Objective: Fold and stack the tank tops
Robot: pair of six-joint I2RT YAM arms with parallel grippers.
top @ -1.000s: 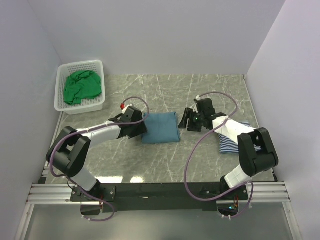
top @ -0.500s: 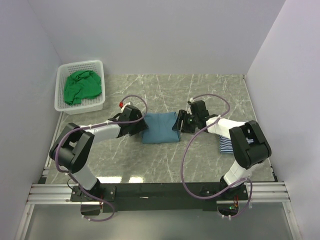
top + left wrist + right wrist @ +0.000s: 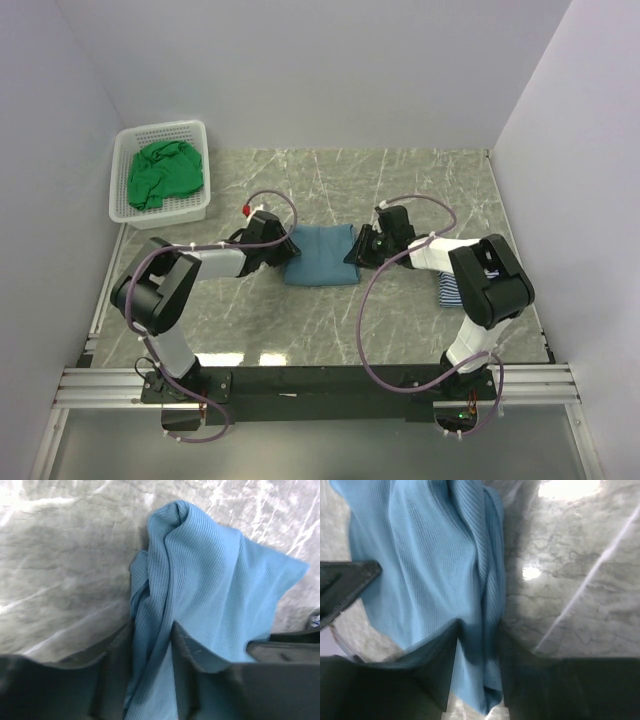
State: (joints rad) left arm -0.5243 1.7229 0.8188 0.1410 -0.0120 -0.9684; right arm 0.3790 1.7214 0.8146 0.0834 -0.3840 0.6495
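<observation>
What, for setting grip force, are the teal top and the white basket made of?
The teal top looks like soft matte rib-knit cloth, perhaps cotton: fine ribs, limp folds. The basket looks like rigid white plastic: an open moulded lattice.

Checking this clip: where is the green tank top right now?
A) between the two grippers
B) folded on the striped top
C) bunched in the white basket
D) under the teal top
C: the green tank top lies crumpled inside the white basket, far left in the top view.
</observation>
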